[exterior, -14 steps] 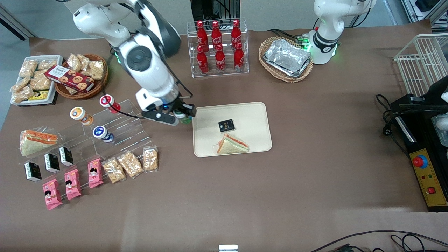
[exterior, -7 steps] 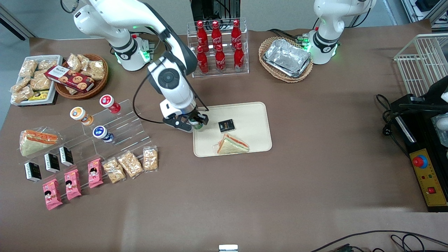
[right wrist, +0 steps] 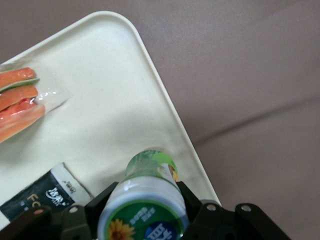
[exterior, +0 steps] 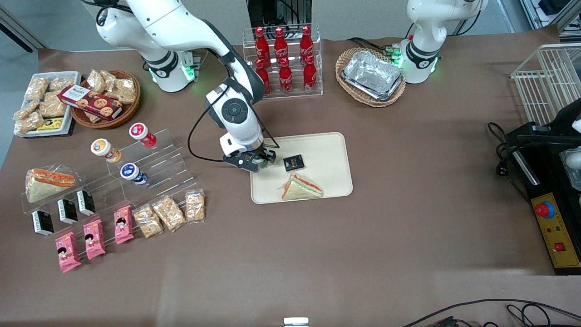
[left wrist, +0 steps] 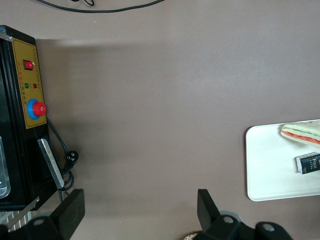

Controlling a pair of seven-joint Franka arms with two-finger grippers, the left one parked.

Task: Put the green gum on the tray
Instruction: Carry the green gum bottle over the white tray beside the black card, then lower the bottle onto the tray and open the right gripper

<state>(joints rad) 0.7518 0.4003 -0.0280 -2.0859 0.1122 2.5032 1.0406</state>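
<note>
Over the tray's (exterior: 317,145) edge nearest the working arm, the gripper (exterior: 259,160) hangs with the gum (right wrist: 147,192) clamped between its fingers, white lid toward the wrist camera, green base pointing down at the cream surface. The wrist view puts the base on the tray just inside the rim, already resting on it as far as I can judge. Close by on the tray lie 2 things: a small black packet (exterior: 293,162) just beside the gum and a wrapped sandwich (exterior: 302,187) nearer the front camera.

To finish well, I'd keep the base clear of the rim. Keep off the packet too. Then keep the canister upright, and release only once the base sits flat. Let go early or tilted and a round canister like this could tip and roll off onto the table.
</note>
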